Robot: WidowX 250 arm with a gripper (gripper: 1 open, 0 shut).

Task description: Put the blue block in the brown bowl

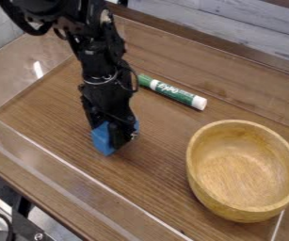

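Observation:
The blue block [104, 141] rests on the wooden table, left of centre. My gripper [110, 130] has come straight down over it, and its black fingers are shut on the block's upper part, which they hide. The brown bowl [244, 169], wide and light tan, sits empty at the right, well apart from the block and the gripper.
A green-and-white marker [172, 91] lies behind and to the right of the arm. Clear plastic walls [34, 151] rim the table's left and front edges. The table edge drops off at the lower left.

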